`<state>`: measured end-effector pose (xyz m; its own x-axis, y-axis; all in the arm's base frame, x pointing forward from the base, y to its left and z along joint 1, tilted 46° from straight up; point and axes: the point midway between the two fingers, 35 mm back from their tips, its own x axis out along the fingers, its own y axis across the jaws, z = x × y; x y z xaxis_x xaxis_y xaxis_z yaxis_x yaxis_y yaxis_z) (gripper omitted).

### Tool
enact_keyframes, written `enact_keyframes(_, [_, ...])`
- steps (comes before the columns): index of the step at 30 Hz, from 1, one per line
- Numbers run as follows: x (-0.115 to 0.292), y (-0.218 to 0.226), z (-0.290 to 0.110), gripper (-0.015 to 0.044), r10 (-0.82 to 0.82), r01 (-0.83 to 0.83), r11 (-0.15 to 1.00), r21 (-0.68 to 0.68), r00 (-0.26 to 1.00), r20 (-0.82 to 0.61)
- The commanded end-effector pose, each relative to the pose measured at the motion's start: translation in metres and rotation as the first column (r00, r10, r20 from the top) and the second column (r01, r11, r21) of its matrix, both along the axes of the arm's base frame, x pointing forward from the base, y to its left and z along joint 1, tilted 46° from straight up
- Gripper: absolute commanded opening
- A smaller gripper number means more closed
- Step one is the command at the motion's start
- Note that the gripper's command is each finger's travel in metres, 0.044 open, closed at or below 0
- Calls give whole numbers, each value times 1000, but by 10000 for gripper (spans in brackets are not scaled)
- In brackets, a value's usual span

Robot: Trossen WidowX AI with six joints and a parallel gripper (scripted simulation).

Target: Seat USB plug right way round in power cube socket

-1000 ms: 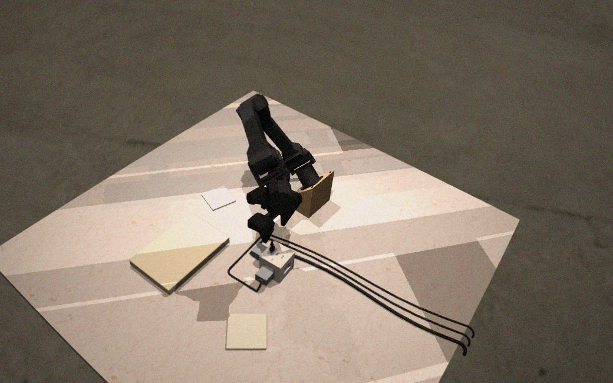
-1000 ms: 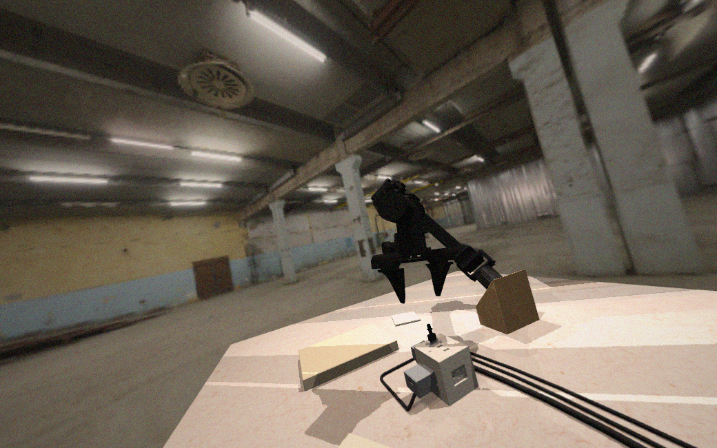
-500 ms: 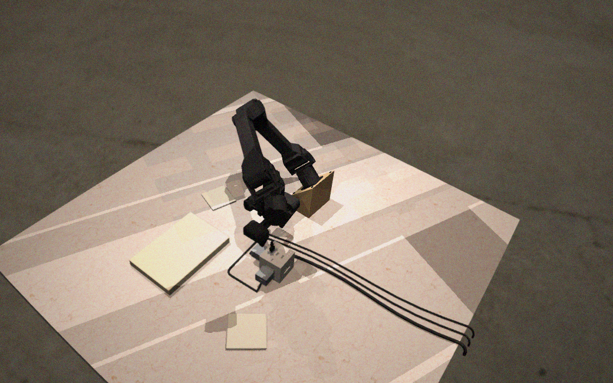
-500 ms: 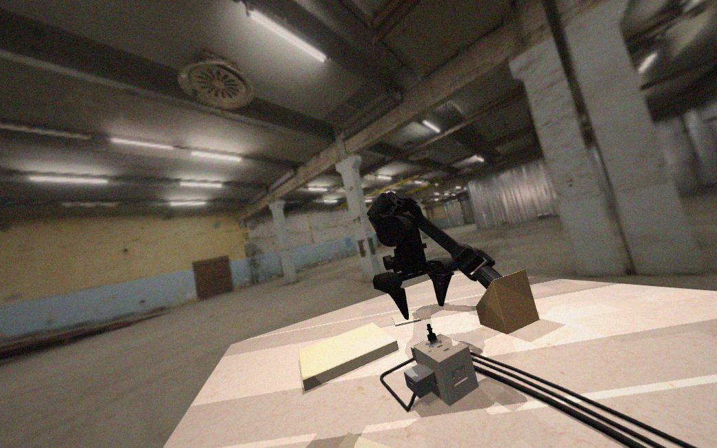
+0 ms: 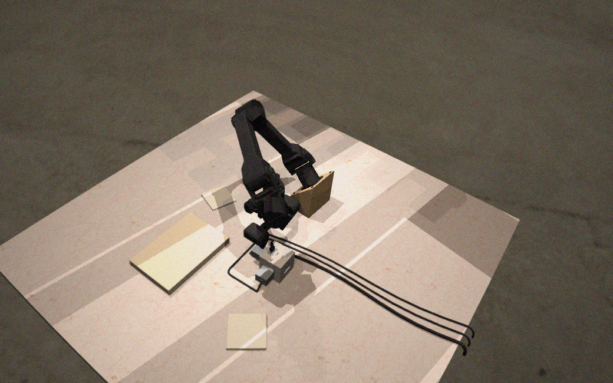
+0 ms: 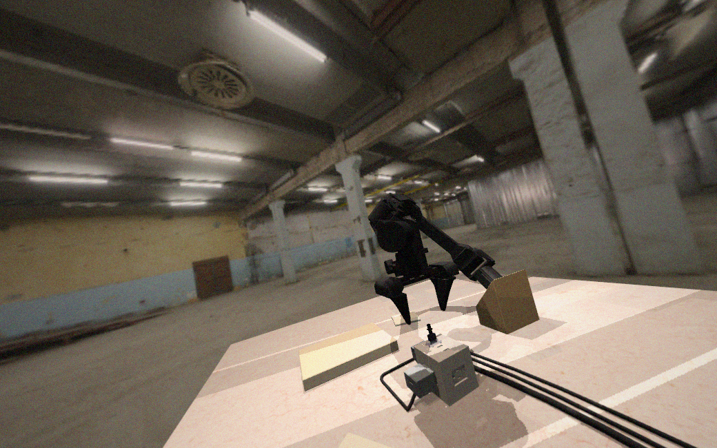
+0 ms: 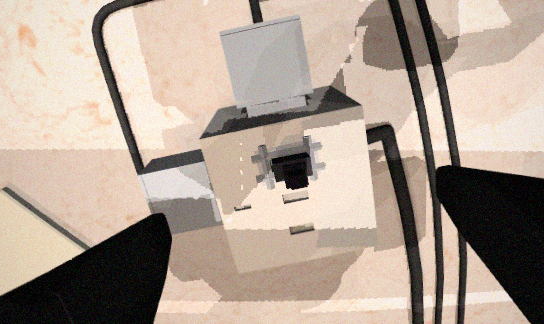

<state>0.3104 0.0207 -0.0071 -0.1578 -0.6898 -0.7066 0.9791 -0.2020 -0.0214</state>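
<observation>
The grey power cube [image 5: 284, 264] [image 6: 453, 371] [image 7: 334, 205] stands on the table [image 5: 109, 228]. The black USB plug [image 5: 270, 247] [image 6: 431, 333] [image 7: 293, 171] sticks upright out of the socket on its top face. My gripper [image 5: 265, 232] [image 6: 425, 315] [image 7: 302, 204] is open and empty. It points down, directly above the plug, with its fingertips a little higher than the plug's top and one on either side. In the wrist view the plug sits between the two black fingers.
Grey adapters [image 5: 263, 274] [image 6: 420, 380] [image 7: 266, 60] sit in the cube's sides, with a looped thin cable [image 5: 231, 271] [image 7: 114, 85]. Three black cables [image 5: 371, 290] [image 6: 544, 389] run to the table edge. A tan wedge [image 5: 316, 195] [image 6: 509, 303], a cream slab [image 5: 178, 249] [image 6: 345, 353] and two flat tiles [image 5: 217, 197] [image 5: 247, 330] lie around.
</observation>
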Motion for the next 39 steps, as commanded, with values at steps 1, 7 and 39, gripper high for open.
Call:
enact_keyframes(1, [-2, -5, -4, 440, 2, -2, 1000, -7, 1000, -8])
enact_keyframes(7, [-3, -9, -9, 440, 2, -2, 1000, -7, 1000, -8])
enact_keyframes(39, [-4, -15, -14, 99, -2, 2, 1000, -2, 1000, -2])
